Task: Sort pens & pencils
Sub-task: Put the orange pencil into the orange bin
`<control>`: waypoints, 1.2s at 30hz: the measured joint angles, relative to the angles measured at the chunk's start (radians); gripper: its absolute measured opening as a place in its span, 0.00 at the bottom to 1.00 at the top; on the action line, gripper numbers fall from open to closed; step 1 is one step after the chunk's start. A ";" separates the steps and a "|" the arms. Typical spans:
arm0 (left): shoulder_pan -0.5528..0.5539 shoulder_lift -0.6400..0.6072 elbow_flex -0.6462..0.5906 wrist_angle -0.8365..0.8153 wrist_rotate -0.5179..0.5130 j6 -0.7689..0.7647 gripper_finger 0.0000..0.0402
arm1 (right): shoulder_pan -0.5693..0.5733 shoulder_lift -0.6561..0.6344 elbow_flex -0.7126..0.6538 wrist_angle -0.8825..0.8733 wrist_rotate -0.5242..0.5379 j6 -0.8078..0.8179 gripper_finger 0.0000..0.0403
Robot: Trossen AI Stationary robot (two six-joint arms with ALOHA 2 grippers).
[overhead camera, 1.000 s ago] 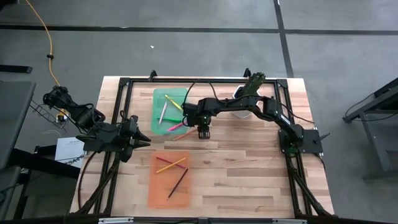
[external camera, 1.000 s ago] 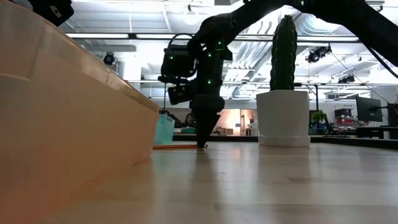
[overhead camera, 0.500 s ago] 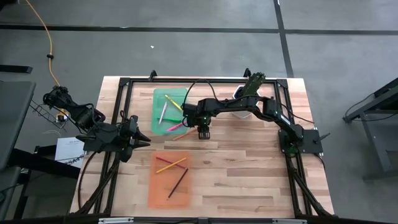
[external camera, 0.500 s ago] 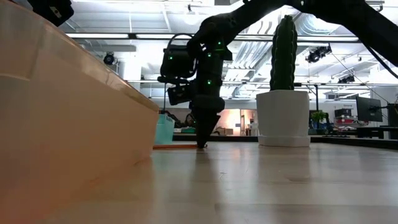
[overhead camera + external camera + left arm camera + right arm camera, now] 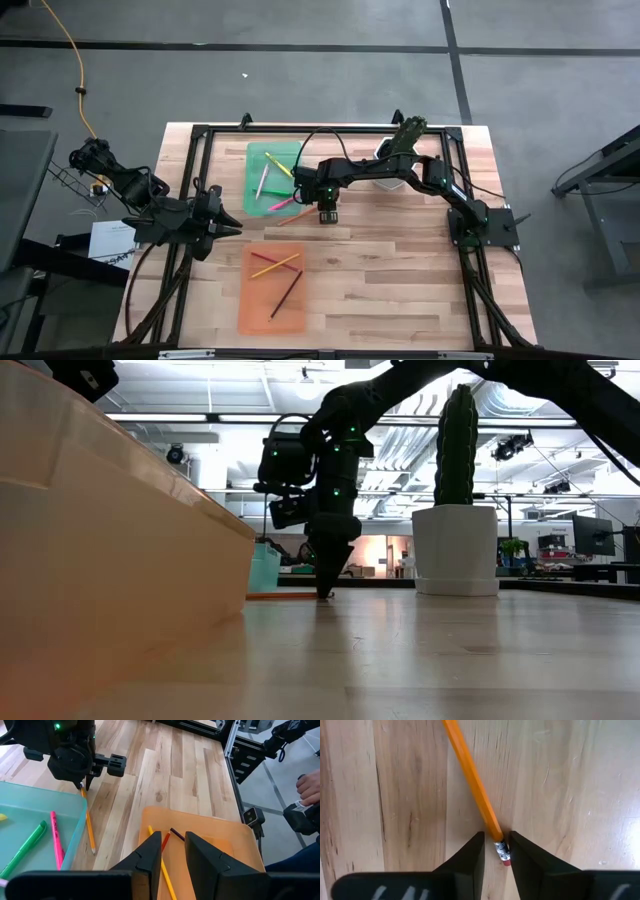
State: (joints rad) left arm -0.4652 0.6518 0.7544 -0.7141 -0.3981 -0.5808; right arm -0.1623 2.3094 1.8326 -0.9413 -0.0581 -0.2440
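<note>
Orange pencil [image 5: 472,782]: flat on the bare table [image 5: 400,280], just beside the green tray [image 5: 262,152]; eraser end between the still part-open right gripper [image 5: 496,847] fingers, tips at the wood. Only the right gripper fingers have moved, closing partly over the last second; the lift toward the orange tray [image 5: 255,310] likely remains. Left gripper [image 5: 171,851]: spread, empty, hovering to the left of the orange tray.
</note>
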 joint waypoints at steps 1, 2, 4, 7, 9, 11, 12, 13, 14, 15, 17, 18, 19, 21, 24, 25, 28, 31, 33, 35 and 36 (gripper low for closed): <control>0.000 0.000 0.000 0.000 0.000 0.000 0.18 | 0.000 0.000 0.000 0.000 0.000 0.000 0.18; 0.000 0.000 0.000 0.000 0.000 0.000 0.18 | 0.000 0.000 0.000 0.000 -0.001 0.000 0.17; 0.000 0.000 0.000 0.000 0.000 0.000 0.18 | 0.000 0.000 0.000 0.000 -0.001 0.000 0.16; 0.000 0.000 0.000 0.000 0.000 0.000 0.18 | 0.000 0.000 0.000 0.000 -0.001 0.000 0.15; 0.000 0.000 0.000 0.000 0.000 0.000 0.18 | 0.000 0.000 0.000 -0.001 -0.002 0.000 0.14; 0.000 0.000 0.000 0.001 0.000 0.000 0.18 | 0.000 0.000 0.000 -0.004 -0.002 0.000 0.13; 0.000 0.000 0.000 0.000 0.000 0.000 0.18 | 0.000 0.000 0.000 -0.005 -0.003 0.002 0.12; 0.000 0.000 0.000 0.001 0.000 0.000 0.18 | 0.000 0.000 0.000 -0.007 -0.004 0.004 0.12; 0.000 0.000 0.000 0.000 0.000 0.000 0.18 | 0.001 0.000 0.000 -0.007 -0.006 0.007 0.11; 0.000 0.000 0.000 0.001 0.000 0.000 0.18 | 0.001 0.000 0.000 -0.008 -0.009 0.010 0.10; 0.000 0.000 0.000 0.001 0.000 0.000 0.18 | 0.002 0.000 0.000 -0.008 -0.014 0.019 0.08; 0.000 0.000 0.000 0.001 0.000 0.000 0.18 | 0.004 0.001 0.000 -0.008 -0.014 0.022 0.07; 0.000 0.000 0.000 0.001 0.000 0.000 0.18 | 0.006 0.001 0.000 -0.008 -0.014 0.023 0.07; 0.000 0.000 0.000 0.001 0.001 0.000 0.18 | 0.012 0.001 0.000 -0.008 -0.012 0.026 0.05; 0.000 0.000 0.000 0.001 0.001 -0.001 0.18 | 0.023 0.001 0.000 -0.008 -0.007 0.033 0.03; 0.000 0.000 0.000 0.001 0.001 0.000 0.18 | 0.026 0.001 0.000 -0.009 -0.006 0.037 0.03; 0.000 0.000 0.000 0.001 0.001 0.000 0.18 | 0.039 0.001 0.000 -0.009 -0.006 0.038 0.03; 0.000 0.000 0.000 0.001 0.006 0.000 0.18 | 0.053 0.001 0.002 -0.016 -0.006 0.038 0.03; 0.000 0.000 0.000 0.001 0.006 0.000 0.18 | 0.064 0.003 0.014 -0.029 -0.026 0.038 0.03; 0.000 0.000 0.000 0.001 0.006 0.000 0.18 | 0.076 0.006 0.028 -0.037 -0.047 0.038 0.03; 0.000 0.000 0.000 0.001 0.006 0.000 0.18 | 0.081 0.008 0.039 -0.037 -0.056 0.042 0.03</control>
State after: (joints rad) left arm -0.4656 0.6521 0.7547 -0.7132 -0.3916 -0.5808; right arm -0.0817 2.3171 1.8713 -0.9779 -0.1145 -0.2023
